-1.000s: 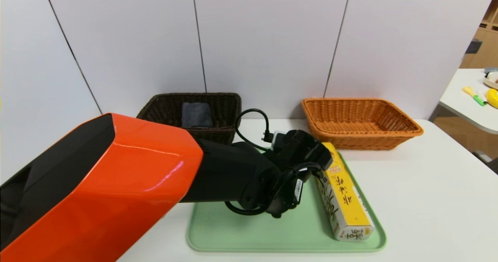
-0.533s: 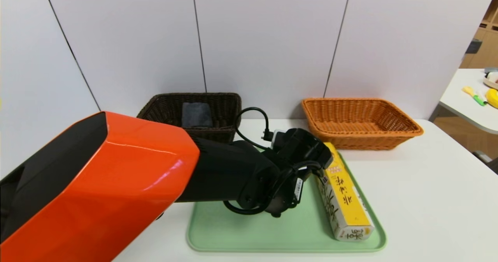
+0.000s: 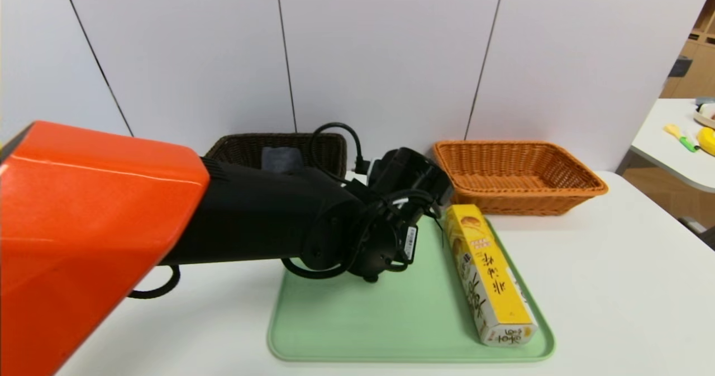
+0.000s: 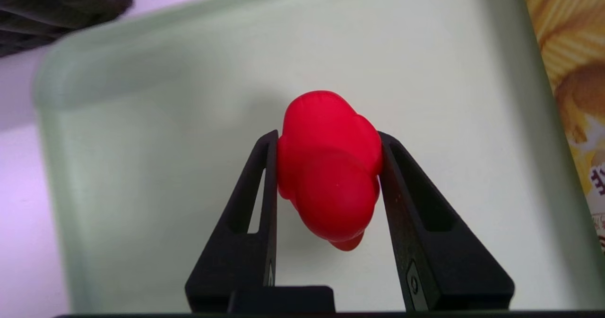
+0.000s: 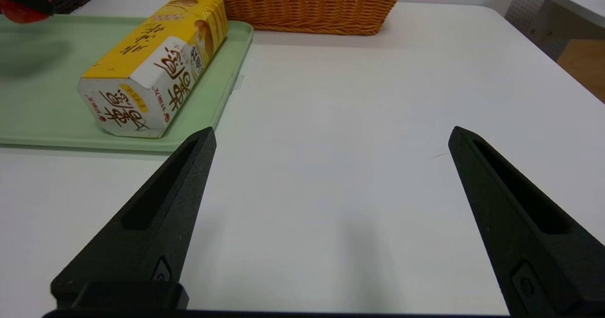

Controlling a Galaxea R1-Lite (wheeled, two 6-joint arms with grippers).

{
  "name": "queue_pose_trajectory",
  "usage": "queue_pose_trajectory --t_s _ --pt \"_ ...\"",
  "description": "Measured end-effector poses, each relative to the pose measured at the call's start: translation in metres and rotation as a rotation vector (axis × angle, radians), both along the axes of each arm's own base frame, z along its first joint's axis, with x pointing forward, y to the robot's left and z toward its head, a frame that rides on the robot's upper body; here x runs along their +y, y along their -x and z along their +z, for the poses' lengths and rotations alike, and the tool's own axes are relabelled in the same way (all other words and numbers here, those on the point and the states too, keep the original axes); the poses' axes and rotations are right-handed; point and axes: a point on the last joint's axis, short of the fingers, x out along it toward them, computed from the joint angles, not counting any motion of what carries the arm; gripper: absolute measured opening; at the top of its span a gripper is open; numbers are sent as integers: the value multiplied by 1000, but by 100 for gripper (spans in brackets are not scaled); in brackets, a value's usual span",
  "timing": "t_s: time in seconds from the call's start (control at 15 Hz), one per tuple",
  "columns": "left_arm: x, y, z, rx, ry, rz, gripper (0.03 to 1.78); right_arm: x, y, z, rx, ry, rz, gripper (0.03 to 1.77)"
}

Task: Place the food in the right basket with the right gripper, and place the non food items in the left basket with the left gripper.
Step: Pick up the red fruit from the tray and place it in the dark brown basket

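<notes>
The left gripper (image 4: pixel 326 141) clamped the red duck toy (image 4: pixel 328 167) above the green tray (image 4: pixel 142 167) — the right gripper (image 5: pixel 331 136) hung parked, jaws spread wide, over the white table (image 5: pixel 354 119).

A green tray (image 3: pixel 363 331) lies on the white table (image 3: pixel 614 286); a second table (image 3: pixel 670 152) with small items stands far right.

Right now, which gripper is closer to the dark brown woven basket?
Left. The left gripper, shut on the small red duck toy, hangs above the green tray beside the dark brown woven basket. The right gripper is parked open over bare table, far off.
</notes>
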Motion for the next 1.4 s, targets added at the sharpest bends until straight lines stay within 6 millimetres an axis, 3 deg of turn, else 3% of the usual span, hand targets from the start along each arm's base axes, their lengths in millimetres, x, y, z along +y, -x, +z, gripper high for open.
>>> queue_pose_trajectory --t_s 0.33,0.6,0.8,1.07,1.4 --pt "35 -18 36 -73 40 68 67 0 0 0 0 0 0 170" --pt "71 -48 60 -146 4 123 67 0 0 0 0 0 1 170" --pt "110 -75 68 -183 -98 161 66 0 0 0 0 0 0 170" --pt "157 -113 63 -197 -152 132 66 0 0 0 0 0 0 170" --pt "176 -145 32 -126 -135 125 65 0 0 0 0 0 0 170"
